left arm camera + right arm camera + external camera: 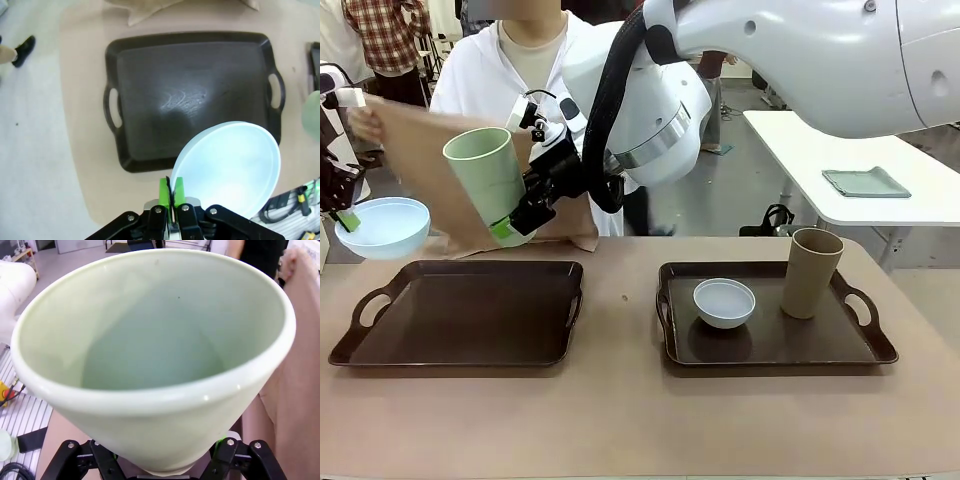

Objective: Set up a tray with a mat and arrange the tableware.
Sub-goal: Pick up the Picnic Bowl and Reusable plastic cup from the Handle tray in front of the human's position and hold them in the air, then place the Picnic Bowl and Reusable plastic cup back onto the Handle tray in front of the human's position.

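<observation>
Reaching across the middle, the right claw (510,228) grips the green tumbler (485,178) low on its wall, near the base, with its jaws spread wide around it. The tumbler's long axis stands near upright, leaning a little toward the robot's left, mouth up and away from the claw. In the right wrist view the open mouth faces the camera. Just behind that claw a person holds up a tan mat (415,165), which hangs beyond the tumbler. The left claw (171,192) is pinched tight on the rim of the blue bowl (232,167), one pad on either side of the wall. The bowl stretches away from the pads in the air, mouth up and about level. Below and ahead of this claw lies the left tray (192,65), its handles at either end. Well off to the robot's right of the right claw, the right tray (775,352) carries the white bowl (724,302), mouth up, and the tan tumbler (812,272), upright with its mouth up. The two stand apart.
</observation>
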Tool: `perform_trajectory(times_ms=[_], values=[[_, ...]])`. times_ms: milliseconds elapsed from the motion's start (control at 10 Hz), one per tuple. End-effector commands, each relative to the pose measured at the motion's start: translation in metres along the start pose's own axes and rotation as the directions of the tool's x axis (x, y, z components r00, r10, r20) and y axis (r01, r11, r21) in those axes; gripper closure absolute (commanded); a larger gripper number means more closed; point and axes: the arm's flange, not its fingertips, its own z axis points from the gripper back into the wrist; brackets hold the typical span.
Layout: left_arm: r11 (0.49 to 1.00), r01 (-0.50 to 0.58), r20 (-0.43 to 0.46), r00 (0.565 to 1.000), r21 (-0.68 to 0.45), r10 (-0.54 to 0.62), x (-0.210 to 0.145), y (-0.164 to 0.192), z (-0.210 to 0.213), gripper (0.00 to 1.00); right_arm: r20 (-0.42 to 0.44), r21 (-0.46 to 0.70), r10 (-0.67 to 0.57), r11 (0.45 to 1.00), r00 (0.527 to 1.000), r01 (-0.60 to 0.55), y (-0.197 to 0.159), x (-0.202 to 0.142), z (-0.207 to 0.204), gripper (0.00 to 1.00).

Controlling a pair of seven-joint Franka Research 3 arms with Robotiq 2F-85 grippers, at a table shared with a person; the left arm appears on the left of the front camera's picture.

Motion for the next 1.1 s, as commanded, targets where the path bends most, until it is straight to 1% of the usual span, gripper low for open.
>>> perform_trajectory(times_ms=[0,1000], values=[[1.000,-0.002,0.007,1.000,0.007,0.002,0.0004,0.0013,0.0010,1.00,0.000,-0.002,0.007,1.000,1.000,-0.007,0.0004,0.0021,0.0018,1.00],[1.000,-0.002,0.007,1.000,0.007,0.002,0.0004,0.0013,0.0010,1.00,0.000,-0.002,0.007,1.000,1.000,-0.007,0.0004,0.0021,0.0018,1.00]])
